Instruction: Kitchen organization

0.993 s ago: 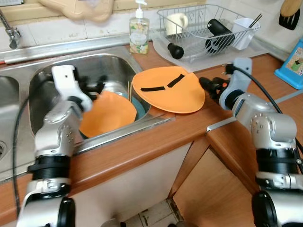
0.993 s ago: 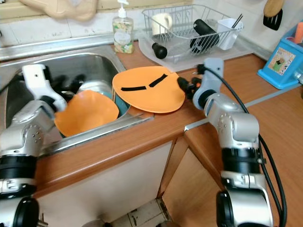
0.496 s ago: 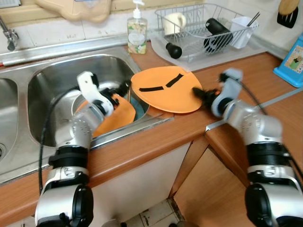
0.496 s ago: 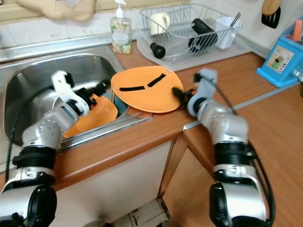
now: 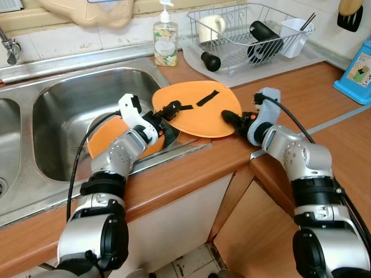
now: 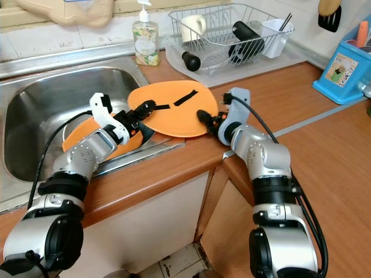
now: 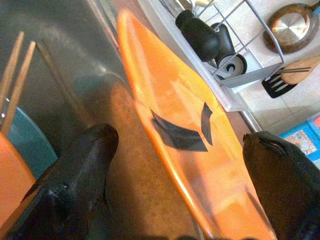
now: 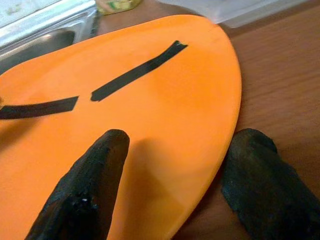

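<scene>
An orange cutting board with two black strips on its face lies on the wooden worktop, its left end overhanging the right rim of the steel sink; no writing can be read on it. The left gripper reaches from the sink side to the board's left edge, and the left wrist view shows its fingers spread wide with the board's thin edge running between them, one finger below and one above. The right gripper sits at the board's near right edge; in the right wrist view its fingers are also parted wide, one resting over the orange face and the other beside the rim on the wood. A second orange board lies tilted inside the sink, and the left wrist view adds a teal dish with wooden chopsticks there. Behind the sink stands a soap bottle with a flowered label too small to read. On the far worktop a wire dish rack holds a cream mug, a black bottle and a white cup. At the far right a blue box bears a printed picture whose words are illegible, and a black spatula hangs above it; the left wrist view also catches a copper pan on the wall.
</scene>
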`<state>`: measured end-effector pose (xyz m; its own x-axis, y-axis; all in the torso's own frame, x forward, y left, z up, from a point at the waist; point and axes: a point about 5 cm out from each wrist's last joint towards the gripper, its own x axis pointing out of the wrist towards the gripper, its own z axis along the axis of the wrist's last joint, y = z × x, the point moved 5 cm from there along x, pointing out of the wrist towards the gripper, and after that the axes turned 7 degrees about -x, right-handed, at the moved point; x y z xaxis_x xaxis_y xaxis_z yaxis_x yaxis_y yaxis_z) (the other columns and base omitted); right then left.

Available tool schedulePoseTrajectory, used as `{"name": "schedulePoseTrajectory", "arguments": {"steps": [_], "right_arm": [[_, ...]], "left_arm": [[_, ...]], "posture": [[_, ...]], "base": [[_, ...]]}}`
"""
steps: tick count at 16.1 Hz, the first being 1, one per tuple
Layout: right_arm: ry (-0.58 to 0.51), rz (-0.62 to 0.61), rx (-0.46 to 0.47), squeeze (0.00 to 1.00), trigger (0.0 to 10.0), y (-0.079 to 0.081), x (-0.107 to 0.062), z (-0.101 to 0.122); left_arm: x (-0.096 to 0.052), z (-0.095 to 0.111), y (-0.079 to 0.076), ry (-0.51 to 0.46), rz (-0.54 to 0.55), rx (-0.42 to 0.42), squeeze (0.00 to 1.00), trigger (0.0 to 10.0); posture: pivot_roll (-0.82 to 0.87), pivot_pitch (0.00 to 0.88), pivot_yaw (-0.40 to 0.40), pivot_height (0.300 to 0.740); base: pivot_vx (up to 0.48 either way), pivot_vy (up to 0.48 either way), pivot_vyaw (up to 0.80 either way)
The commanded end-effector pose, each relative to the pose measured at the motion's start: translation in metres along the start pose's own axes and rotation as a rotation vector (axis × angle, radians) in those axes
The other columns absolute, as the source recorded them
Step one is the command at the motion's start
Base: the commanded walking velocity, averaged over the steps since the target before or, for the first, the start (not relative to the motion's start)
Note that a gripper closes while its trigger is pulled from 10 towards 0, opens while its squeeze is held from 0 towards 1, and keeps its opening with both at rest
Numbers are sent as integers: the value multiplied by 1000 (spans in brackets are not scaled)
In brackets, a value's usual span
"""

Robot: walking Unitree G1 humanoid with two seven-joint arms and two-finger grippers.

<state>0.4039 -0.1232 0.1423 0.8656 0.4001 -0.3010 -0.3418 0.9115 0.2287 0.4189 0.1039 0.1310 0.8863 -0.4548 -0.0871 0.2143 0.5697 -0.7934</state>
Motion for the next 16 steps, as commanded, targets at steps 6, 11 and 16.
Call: {"name": "schedulePoseTrajectory", "arguments": {"steps": [6, 11, 16], "right_arm": [[-11, 139, -38, 0, 10000, 29, 0, 2], [-22, 147, -55, 0, 10000, 30, -1, 7], [-48, 126, -79, 0, 10000, 27, -1, 10]], "left_arm": [[4, 2, -6, -43, -73, -40, 0, 4392], [-2, 16, -8, -127, -130, -73, 0, 0], [-8, 19, -12, -152, -206, -113, 0, 0]], "posture": [[-216, 0, 34, 740], [-217, 0, 30, 740], [-211, 0, 27, 740]], "base": [[0, 0, 0], [0, 0, 0], [0, 0, 0]]}}
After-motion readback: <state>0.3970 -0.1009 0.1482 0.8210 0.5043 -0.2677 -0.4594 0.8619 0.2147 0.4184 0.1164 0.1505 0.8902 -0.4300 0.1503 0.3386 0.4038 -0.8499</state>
